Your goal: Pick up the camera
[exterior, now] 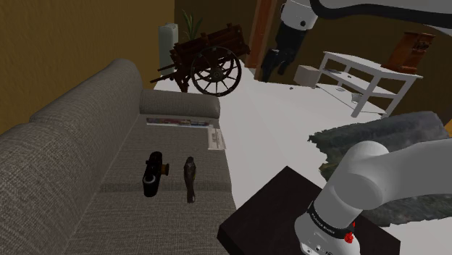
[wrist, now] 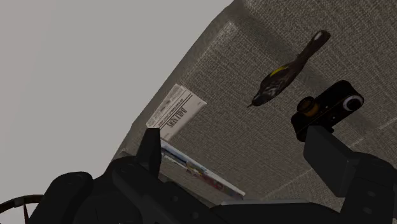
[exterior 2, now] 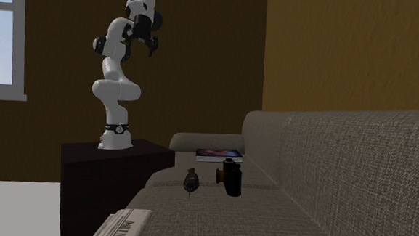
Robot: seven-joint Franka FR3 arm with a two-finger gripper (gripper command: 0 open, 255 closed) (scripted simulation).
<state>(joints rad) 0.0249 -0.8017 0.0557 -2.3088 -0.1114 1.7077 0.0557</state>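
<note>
On the grey sofa (exterior: 72, 166) sits a boxy black camera (exterior: 152, 174) (white-ringed lens); jaws spread wide, empty.

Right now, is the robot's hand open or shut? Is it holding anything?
Gripper: jaws open, holding nothing. The camera lies on the sofa, apart from it.

Look: black boxy camera (exterior: 152, 174) (exterior 2: 231, 177) (wrist: 327, 109), with a pale ring round its lens and a small brownish knob.
Pose: resting untouched; flat or upright cannot be told.
Place: on the grey woven sofa seat (exterior: 123, 217), well beyond the black fingers (wrist: 331, 159), in line with one of them, not between them.
</note>
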